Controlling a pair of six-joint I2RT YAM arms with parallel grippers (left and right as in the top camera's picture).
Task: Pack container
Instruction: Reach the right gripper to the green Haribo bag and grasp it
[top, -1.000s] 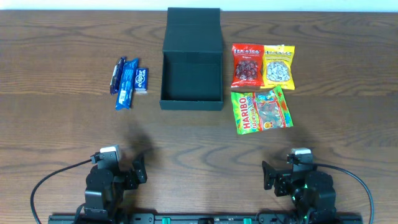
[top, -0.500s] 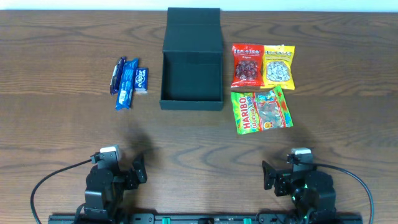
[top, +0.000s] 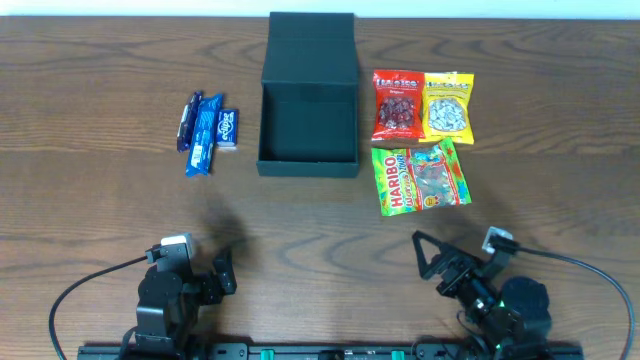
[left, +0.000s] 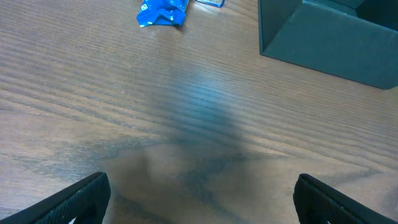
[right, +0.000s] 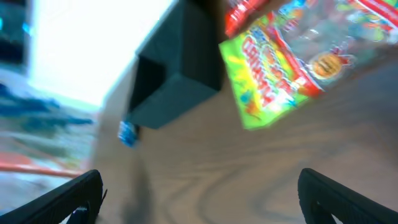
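Note:
The container (top: 308, 120), a dark teal box, lies open at the middle back of the table with its lid folded away; nothing shows inside it. Blue snack bars (top: 205, 130) lie to its left. To its right are a red pack (top: 398, 105), a yellow pack (top: 449, 108) and a Haribo bag (top: 421, 177). My left gripper (top: 222, 272) stands open near the front edge, over bare wood (left: 199, 199), with the container's corner (left: 329, 37) ahead. My right gripper (top: 422, 256) is open and empty, below the Haribo bag (right: 292, 62); its wrist view is blurred.
Bare wooden tabletop (top: 320, 220) stretches between the grippers and the row of packs. A blue wrapper end (left: 163, 12) shows at the top of the left wrist view. A black rail (top: 320, 350) runs along the front edge.
My right arm has swung and tilted, its gripper now angled to the left and slightly nearer the Haribo bag. The left arm and all the packs stay put.

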